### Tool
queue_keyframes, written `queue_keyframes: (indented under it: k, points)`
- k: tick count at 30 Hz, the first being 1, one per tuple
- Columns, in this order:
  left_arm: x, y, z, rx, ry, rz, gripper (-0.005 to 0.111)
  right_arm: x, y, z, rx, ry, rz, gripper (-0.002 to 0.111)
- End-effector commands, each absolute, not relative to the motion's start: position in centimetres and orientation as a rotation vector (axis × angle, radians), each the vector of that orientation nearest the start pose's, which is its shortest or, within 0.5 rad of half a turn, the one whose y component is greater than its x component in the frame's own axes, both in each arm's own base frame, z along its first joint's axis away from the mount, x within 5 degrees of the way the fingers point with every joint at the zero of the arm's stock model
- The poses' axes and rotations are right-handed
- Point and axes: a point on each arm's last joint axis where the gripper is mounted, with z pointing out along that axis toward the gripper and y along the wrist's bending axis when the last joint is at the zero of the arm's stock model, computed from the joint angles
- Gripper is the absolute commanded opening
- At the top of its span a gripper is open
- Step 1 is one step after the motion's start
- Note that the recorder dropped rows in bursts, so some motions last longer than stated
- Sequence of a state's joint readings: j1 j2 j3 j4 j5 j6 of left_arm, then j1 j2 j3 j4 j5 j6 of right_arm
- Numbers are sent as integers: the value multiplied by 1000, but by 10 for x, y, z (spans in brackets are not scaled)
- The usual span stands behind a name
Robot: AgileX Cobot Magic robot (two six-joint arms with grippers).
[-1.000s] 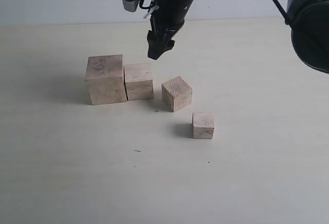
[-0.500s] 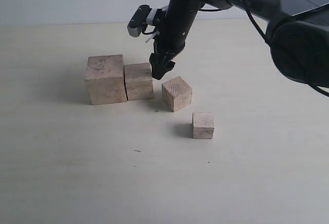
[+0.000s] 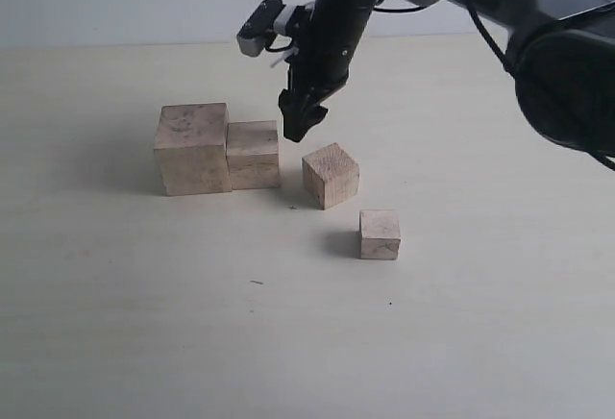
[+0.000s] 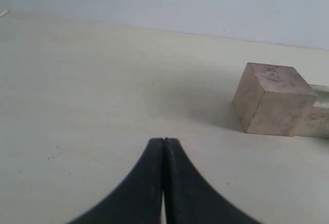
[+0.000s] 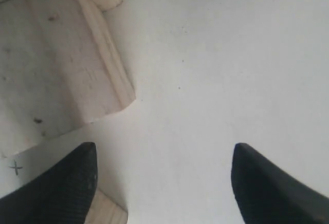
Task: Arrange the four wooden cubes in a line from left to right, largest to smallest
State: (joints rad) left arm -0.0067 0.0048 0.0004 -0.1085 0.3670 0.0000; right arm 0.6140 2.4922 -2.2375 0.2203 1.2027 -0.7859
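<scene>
The right fingers (image 5: 56, 188) hang apart and empty, the left fingers (image 4: 152, 183) pressed together; the skewed third cube (image 3: 331, 175) sits just beside the right pair, the touching largest cube (image 3: 193, 148) and second cube (image 3: 254, 154) opposite, the smallest cube (image 3: 380, 234) farther off, all probably light, rigid wood best pinched across opposite flat faces.

Bright, diffuse light; soft shadows left of the wooden cubes (image 3: 193, 148).

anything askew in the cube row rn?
Yes: largest cube and second cube touch, squared up; third cube is twisted, a corner towards the camera, with a gap from them; smallest cube sits nearer the camera, off the line.
</scene>
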Motion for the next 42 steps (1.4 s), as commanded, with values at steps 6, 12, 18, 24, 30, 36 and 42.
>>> queue_keyframes:
  k: [6,12,18,24,30,36,42]
  points:
    - [53,-4,181,-57,1844,-115,0,398,299,262,-1293,2431,344,58]
    - [53,-4,181,-57,1844,-115,0,389,288,304,-1119,2433,334,0]
    - [53,-4,181,-57,1844,-115,0,374,274,270,-933,2694,283,0]
    - [53,-4,181,-57,1844,-115,0,314,286,215,-1089,2779,250,1]
    - [53,-4,181,-57,1844,-115,0,321,282,205,-1129,2691,119,49]
    - [53,-4,181,-57,1844,-115,0,323,285,190,-1140,2712,109,86]
    - [53,-4,181,-57,1844,-115,0,326,288,167,-1152,2750,91,86]
